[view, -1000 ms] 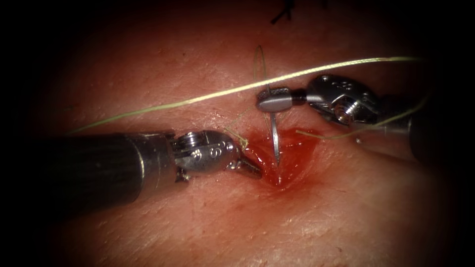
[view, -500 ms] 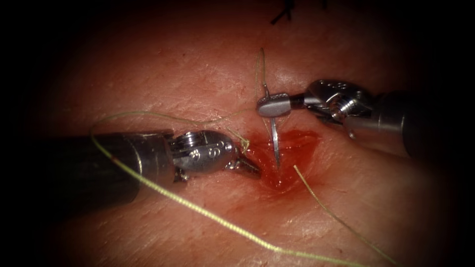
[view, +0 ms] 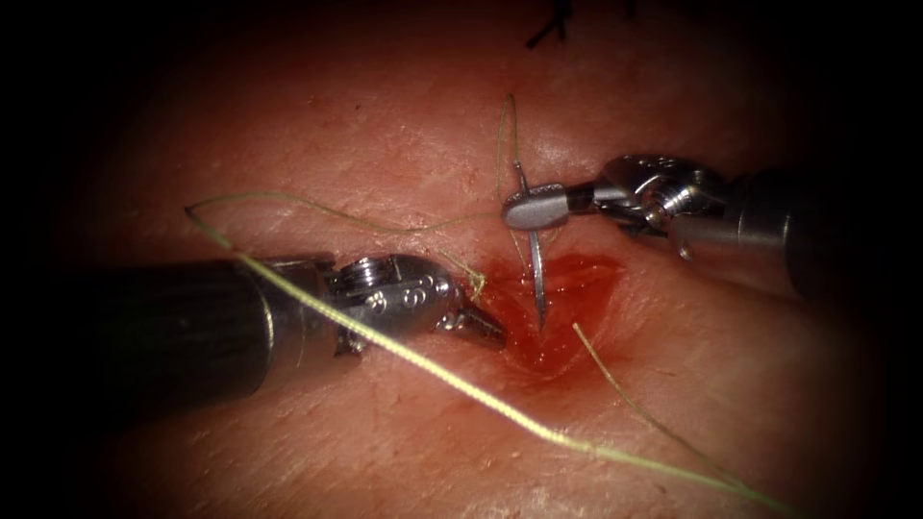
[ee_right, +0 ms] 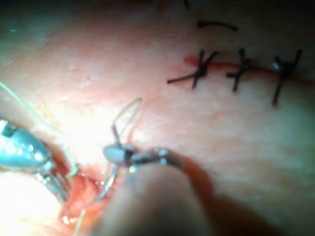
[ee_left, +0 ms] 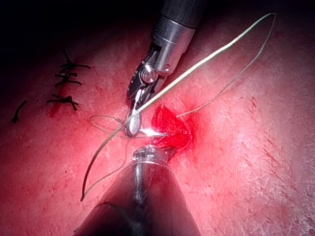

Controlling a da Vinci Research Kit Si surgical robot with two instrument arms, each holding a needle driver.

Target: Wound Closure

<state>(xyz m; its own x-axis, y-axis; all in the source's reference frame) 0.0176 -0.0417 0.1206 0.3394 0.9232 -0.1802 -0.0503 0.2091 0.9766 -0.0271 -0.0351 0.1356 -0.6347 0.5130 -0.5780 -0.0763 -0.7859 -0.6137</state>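
The cut [view: 562, 308] lies open in the tissue [view: 404, 125], wet with red fluid. My right tool [view: 532, 206] is shut on the curved needle [view: 536, 274] close to its tail end; the needle hangs down, its tip at the red floor of the cut. My left tool [view: 478, 327] comes in from the left and pinches the left lip of the cut. Pale thread [view: 452, 380] leaves the needle's tail, loops above it, then crosses the left tool's wrist and runs to the lower right. In the right wrist view the right tool [ee_right: 115, 153] holds the needle [ee_right: 109, 179].
A loose thread end [view: 635, 399] lies on the tissue right of the cut. Dark finished stitches [ee_right: 236, 69] close the far stretch of the cut. The right tool's shaft [ee_left: 172, 24] stands over the far side; thread [ee_left: 231, 44] loops beside it.
The thread stretched taut above both tools has gone slack and dropped across the left tool and the near tissue. The right tool shifted slightly with the needle. The left tool stayed put.
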